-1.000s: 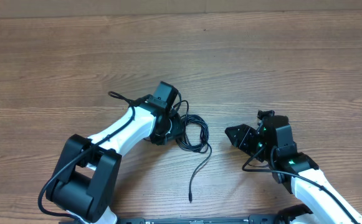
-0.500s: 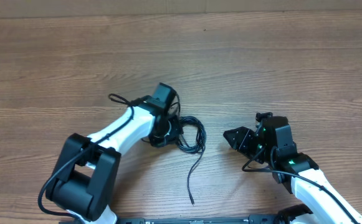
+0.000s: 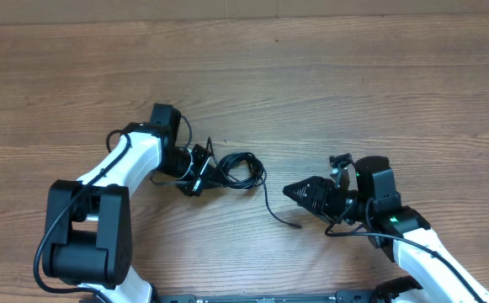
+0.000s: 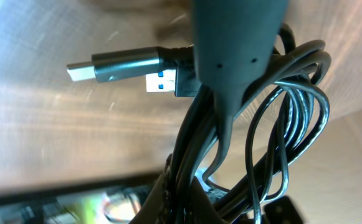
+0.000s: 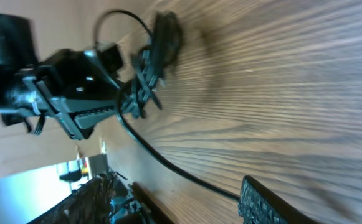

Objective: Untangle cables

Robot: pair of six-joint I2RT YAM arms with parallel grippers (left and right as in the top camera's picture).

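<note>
A coil of black cables (image 3: 237, 168) is held up above the wooden table left of centre. My left gripper (image 3: 200, 174) is shut on the coil's left side. In the left wrist view the strands (image 4: 255, 137) run between my fingers (image 4: 196, 155), and two USB plugs (image 4: 118, 65) stick out to the left. A loose tail (image 3: 269, 206) runs from the coil down to a small plug near my right gripper (image 3: 293, 192). The right gripper is open just right of the tail. In the right wrist view the tail (image 5: 168, 165) passes between my spread fingers (image 5: 181, 199).
The wooden table (image 3: 353, 93) has a back edge along the top of the overhead view. The left arm (image 3: 135, 164) lies across the left of the table. The left gripper (image 5: 75, 93) also shows in the right wrist view.
My left gripper has swung left and dragged the coil with it, pulling the loose tail up and to the right. My right gripper has moved left toward the tail's end.
</note>
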